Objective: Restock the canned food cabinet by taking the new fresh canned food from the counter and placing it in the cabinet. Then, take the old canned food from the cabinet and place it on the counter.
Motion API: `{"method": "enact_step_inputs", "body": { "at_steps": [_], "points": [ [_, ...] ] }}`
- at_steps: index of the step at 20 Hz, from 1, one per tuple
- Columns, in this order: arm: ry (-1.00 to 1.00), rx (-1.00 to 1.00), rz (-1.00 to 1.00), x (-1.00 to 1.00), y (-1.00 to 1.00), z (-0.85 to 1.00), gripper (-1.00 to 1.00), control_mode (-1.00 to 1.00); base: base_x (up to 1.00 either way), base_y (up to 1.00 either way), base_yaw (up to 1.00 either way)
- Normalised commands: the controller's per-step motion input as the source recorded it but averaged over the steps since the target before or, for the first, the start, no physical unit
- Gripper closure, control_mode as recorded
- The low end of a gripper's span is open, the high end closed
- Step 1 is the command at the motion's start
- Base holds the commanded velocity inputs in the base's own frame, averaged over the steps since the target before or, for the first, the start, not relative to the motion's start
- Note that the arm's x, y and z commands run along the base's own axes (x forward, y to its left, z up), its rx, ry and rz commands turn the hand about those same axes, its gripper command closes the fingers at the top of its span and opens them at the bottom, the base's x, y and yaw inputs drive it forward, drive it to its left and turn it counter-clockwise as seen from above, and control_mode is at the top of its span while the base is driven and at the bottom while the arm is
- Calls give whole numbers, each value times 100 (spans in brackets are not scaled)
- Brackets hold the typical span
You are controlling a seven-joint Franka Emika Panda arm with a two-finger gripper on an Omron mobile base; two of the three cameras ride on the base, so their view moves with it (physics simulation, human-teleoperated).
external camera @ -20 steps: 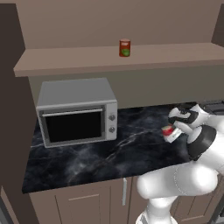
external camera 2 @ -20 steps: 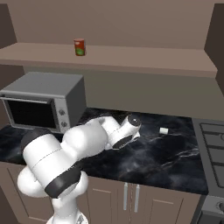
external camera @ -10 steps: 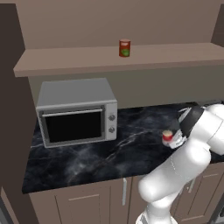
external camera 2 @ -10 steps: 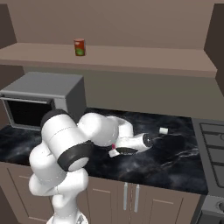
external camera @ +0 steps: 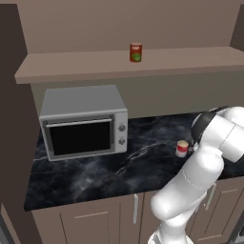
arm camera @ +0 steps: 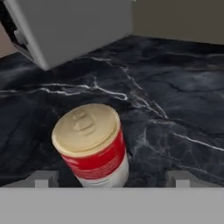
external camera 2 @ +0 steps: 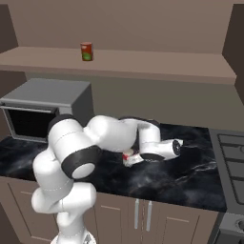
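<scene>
You had the brown wall cabinet point(external camera: 124, 66) running the width of the scene, its long flat ledge plain and unmarked. Below it lay the black counter point(external camera: 105, 176) with white veins, over light wooden cupboard doors point(external camera: 90, 224). A grey microwave point(external camera: 83, 121) stood on the counter's left part, with a dark glass door and two round knobs on its right side; its grey side wall also showed at the top left of the hand view. In the right base view the edge of a stove point(external camera 2: 233, 162) sat at the far right of the counter.

Your arm point(external camera 2: 114, 138) bent low over the counter to the right of the microwave. The old can point(arm camera: 92, 146) stood upright on the counter there, red with a cream-white band at its foot and a pale cream lid with raised shapes on it; no writing could be read on its label. In the hand view it sat between your two fingertips point(arm camera: 41, 178), which were spread wide with a gap on each side, so the gripper point(arm camera: 111, 179) was wide apart and held nothing.

The new can point(external camera: 136, 52), orange-red with a green patch, stood upright on the cabinet ledge, well apart from the arm. Its label was too small to read.
</scene>
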Motion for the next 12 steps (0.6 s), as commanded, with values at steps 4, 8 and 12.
{"method": "enact_step_inputs", "body": {
  "at_steps": [4, 8, 12],
  "points": [
    [-1, 0, 0, -23, 23, 100, -100, -100, 0, 0, 0],
    [-8, 0, 0, -66, 39, 100, -100, -100, 0, 0, 0],
    [-16, 0, 0, -99, 71, 76, -100, -100, 0, 0, 0]
  ]
}}
